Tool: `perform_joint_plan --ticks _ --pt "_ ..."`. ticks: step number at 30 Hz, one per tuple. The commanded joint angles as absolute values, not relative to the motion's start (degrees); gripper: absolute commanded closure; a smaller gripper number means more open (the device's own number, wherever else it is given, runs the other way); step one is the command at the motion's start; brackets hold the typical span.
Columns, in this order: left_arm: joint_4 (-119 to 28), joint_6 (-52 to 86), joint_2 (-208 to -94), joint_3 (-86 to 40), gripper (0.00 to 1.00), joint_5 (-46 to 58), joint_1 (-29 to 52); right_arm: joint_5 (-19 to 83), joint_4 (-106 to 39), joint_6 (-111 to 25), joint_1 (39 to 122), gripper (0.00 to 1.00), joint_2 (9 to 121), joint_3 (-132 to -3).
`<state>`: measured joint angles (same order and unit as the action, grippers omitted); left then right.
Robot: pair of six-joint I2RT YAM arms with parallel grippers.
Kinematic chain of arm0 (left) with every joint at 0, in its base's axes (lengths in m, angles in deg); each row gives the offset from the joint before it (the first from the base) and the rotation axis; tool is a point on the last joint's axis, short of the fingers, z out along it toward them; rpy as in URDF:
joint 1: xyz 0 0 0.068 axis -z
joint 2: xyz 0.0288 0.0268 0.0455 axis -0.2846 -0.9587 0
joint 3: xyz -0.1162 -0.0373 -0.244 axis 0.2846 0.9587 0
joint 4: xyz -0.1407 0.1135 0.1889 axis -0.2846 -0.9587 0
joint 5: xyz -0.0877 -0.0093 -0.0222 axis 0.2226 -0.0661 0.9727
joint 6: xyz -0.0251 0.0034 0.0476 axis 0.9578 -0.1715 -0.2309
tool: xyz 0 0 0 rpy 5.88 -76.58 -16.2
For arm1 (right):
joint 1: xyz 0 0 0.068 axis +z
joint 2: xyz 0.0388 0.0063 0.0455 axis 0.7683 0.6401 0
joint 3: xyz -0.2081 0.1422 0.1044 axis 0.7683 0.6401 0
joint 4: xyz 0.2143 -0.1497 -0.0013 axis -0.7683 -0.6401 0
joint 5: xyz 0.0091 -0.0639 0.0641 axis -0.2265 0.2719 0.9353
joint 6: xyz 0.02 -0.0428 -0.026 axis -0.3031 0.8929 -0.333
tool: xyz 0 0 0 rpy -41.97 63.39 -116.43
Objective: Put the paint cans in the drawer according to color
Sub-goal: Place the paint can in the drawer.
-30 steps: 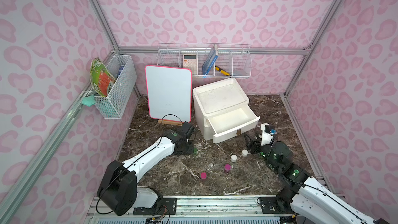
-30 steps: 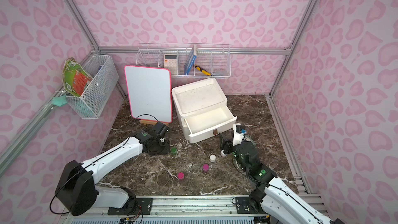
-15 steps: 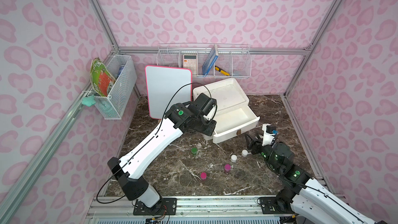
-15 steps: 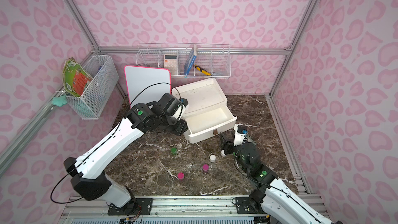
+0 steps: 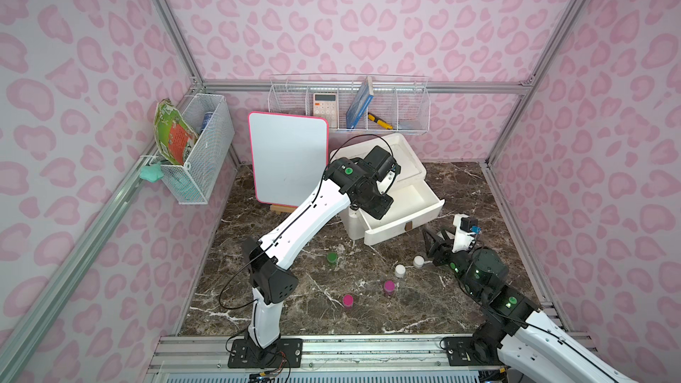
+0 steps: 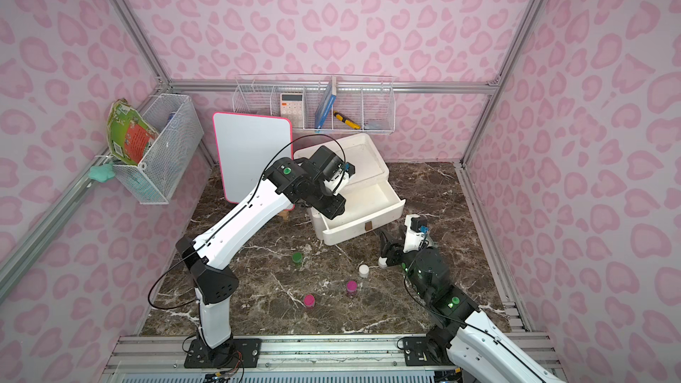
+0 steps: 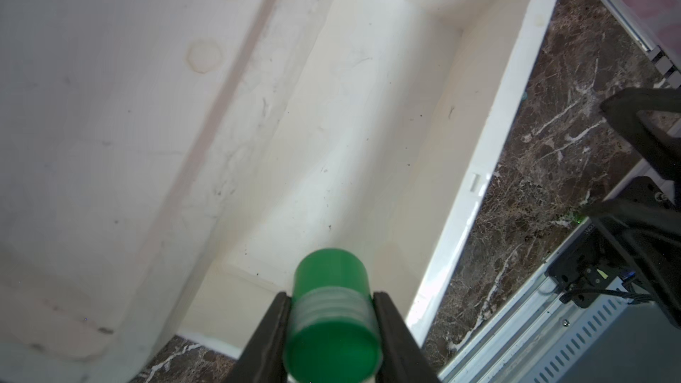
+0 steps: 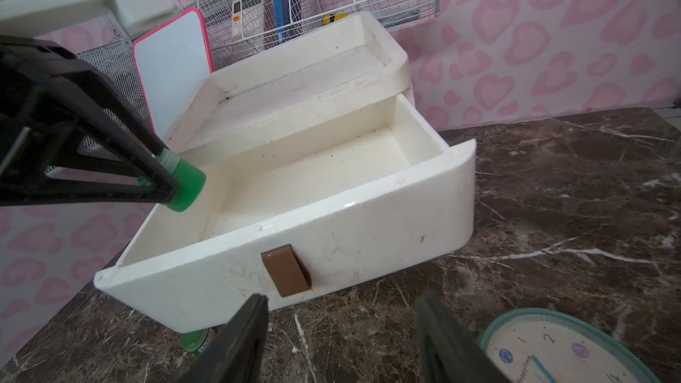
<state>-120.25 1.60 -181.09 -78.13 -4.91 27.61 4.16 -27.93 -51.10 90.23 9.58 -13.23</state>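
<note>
**Green paint can carried over the open drawer**
The left gripper (image 7: 331, 298) is clamped on the held green can (image 7: 331, 274), tilted above the 9 o'clock end of the white drawer (image 5: 423, 217). The right gripper (image 8: 341, 302) stands wide and empty at the drawer's 4 o'clock. On the marble table (image 5: 368, 318), the second green can (image 5: 332, 257) stands at the drawer's 8 o'clock. The white cans (image 5: 400, 270) (image 5: 418, 261) and magenta cans (image 5: 389, 286) (image 5: 348, 300) stand toward 6 o'clock.

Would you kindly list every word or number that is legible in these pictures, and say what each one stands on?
"HappyTime": on the clock face.
"1" and "2": hour numerals on that face.
Too small or blurred to read: the calculator keys, the blue book, the green packet.
</note>
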Motion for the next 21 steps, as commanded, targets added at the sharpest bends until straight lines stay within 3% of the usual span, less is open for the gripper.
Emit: perform_joint_plan --ticks 1,9,16,21 --pt "-121.3 1.2 -183.5 -79.3 0.69 -6.2 27.5 4.1 -26.0 -51.6 90.1 0.34 9.4 -13.1" --pt "-119.6 0.9 -186.9 -79.4 0.63 -6.6 27.5 4.3 -25.7 -52.9 90.1 0.34 8.8 -12.0" --pt "-118.6 1.5 -188.1 -79.6 0.45 -8.1 27.5 4.1 -26.3 -52.4 90.2 0.34 8.4 -12.3" --pt "-118.0 2.2 -187.0 -82.0 0.41 -9.2 27.6 3.6 -27.9 -51.9 90.1 0.33 8.0 -13.1"
